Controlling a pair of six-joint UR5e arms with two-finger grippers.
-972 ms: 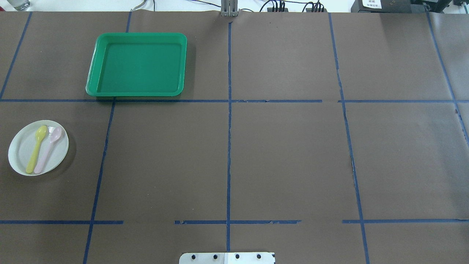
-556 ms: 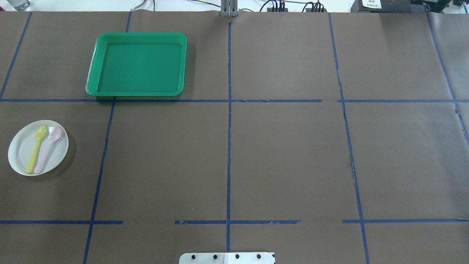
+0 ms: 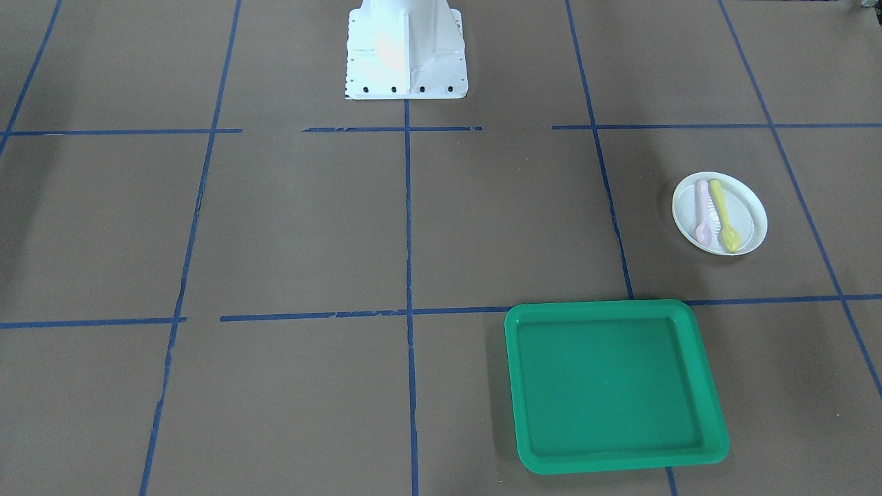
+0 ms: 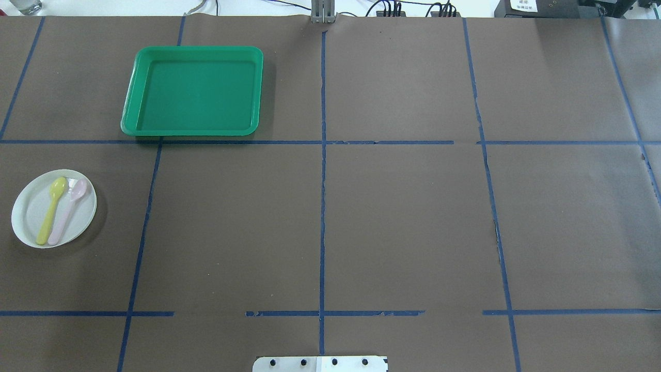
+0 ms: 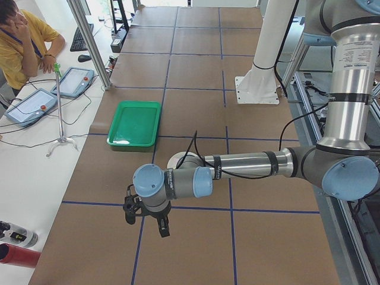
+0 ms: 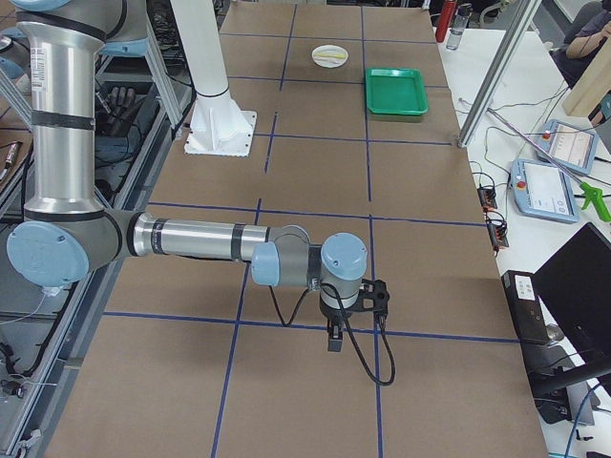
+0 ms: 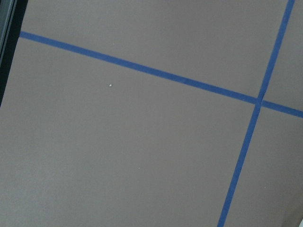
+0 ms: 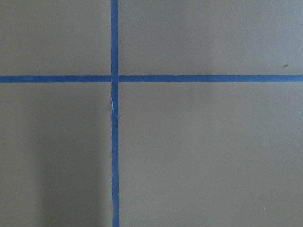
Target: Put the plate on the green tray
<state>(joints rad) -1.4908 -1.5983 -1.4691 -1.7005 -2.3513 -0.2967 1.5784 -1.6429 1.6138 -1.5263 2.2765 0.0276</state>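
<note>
Left gripper moving; plate (image 4: 28, 209) on table (image 4: 403, 217), well apart from green tray (image 4: 196, 49).
Two spoons (image 4: 49, 213) on plate. Left gripper (image 5: 146, 224) and right gripper (image 6: 344, 334) above table; fingers spread.

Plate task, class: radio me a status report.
Left gripper, right gripper: open. Plate on table, off green tray, carrying yellow spoon, pink spoon. Nothing between.

The left arm (image 5: 249, 165) holds its forearm level, wrist bent, so the left gripper (image 5: 146, 225) hangs pointing down near the left end of the table (image 5: 190, 249). The right arm (image 6: 191, 239) mirrors this near the right end, right gripper (image 6: 333, 342) pointing down. Both grippers are open.
</note>
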